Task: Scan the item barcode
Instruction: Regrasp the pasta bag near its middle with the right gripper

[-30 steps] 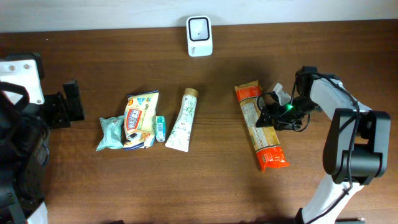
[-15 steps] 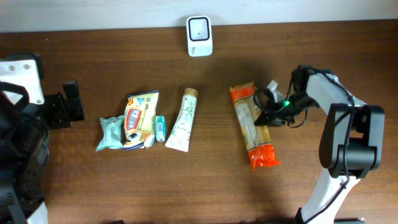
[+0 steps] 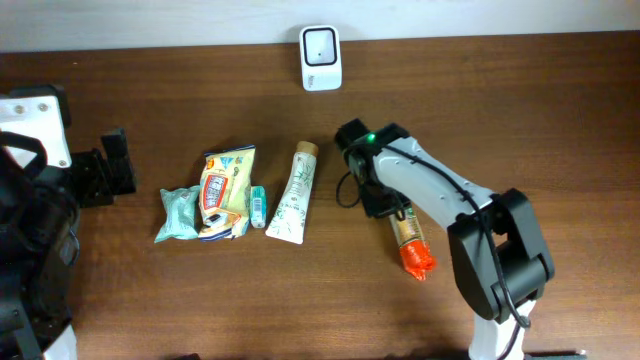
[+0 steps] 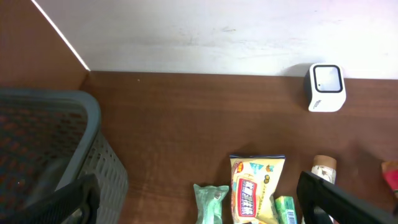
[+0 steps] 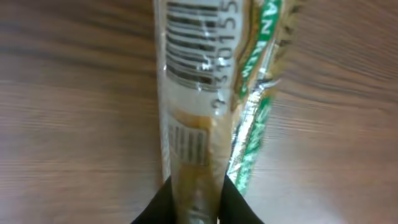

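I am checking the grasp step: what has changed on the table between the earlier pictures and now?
The right gripper closed on the long orange packet, which lay flat at the right, and carried it left toward the middle of the table; its barcode now shows in the right wrist view. The scanner, the tube, the snack bags and the open left gripper stayed as they were.

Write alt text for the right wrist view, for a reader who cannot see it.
Close-up of a long packet in clear wrapping, pinched between the two dark fingers of the right tool at the bottom edge, with its barcode facing the camera near the top. A green-and-white seam runs down its right side, and the wooden table behind is blurred.
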